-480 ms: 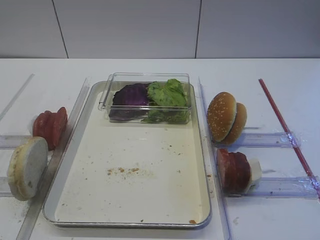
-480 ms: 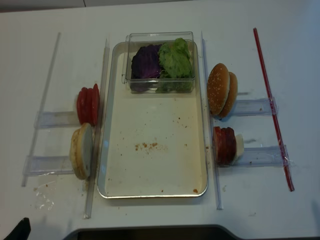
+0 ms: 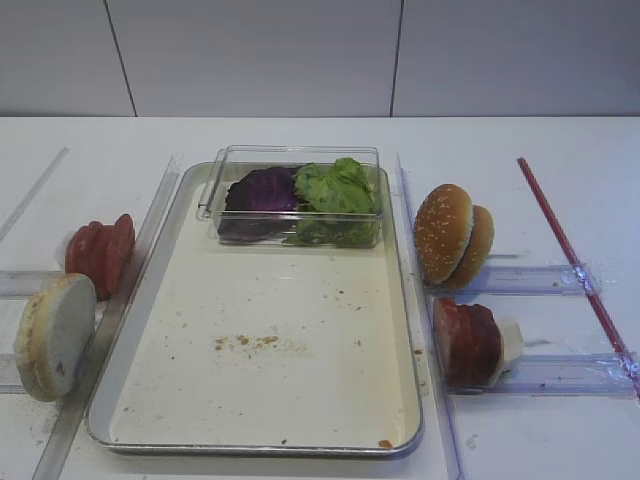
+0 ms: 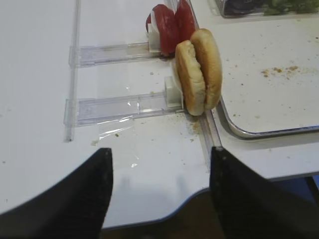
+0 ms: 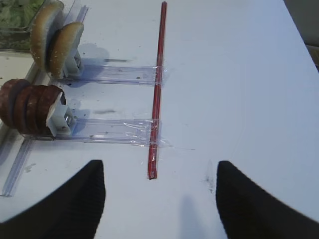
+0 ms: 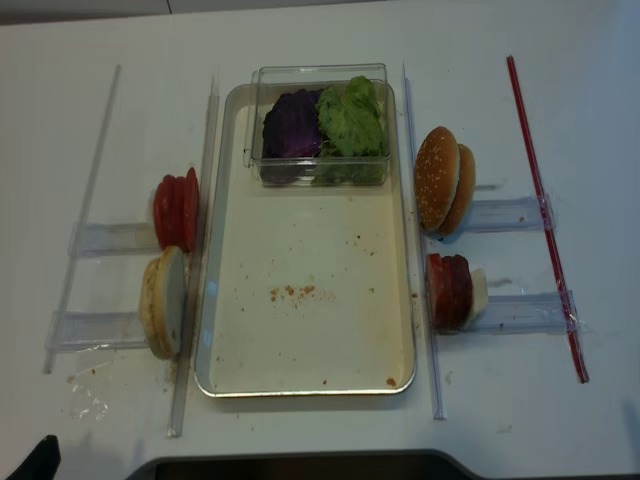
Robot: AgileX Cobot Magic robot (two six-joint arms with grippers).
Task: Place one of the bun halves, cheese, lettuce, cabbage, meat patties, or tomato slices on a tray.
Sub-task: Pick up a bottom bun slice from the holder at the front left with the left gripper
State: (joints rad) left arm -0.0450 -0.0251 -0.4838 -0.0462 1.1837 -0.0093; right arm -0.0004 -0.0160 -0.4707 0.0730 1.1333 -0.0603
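Observation:
The silver tray (image 3: 250,448) (image 6: 300,392) lies mid-table, its floor holding only crumbs. At its far end a clear box holds purple cabbage (image 3: 262,190) and green lettuce (image 3: 335,190). Left of the tray, the pale bun halves (image 3: 55,335) (image 4: 198,72) stand on edge, with tomato slices (image 3: 100,255) (image 4: 169,27) behind them. On the right stand meat patties (image 3: 467,342) (image 5: 27,108) with a white holder against them. My left gripper (image 4: 160,164) hangs open over the table's near edge, short of the bun halves. My right gripper (image 5: 159,172) is open and empty above bare table.
Sesame buns (image 3: 452,235) (image 5: 55,37) stand right of the tray. Clear plastic rails (image 4: 119,104) (image 5: 114,129) hold the food stacks. A red strip (image 5: 157,89) runs lengthwise at the far right. The clear box (image 6: 320,125) takes up the tray's far end.

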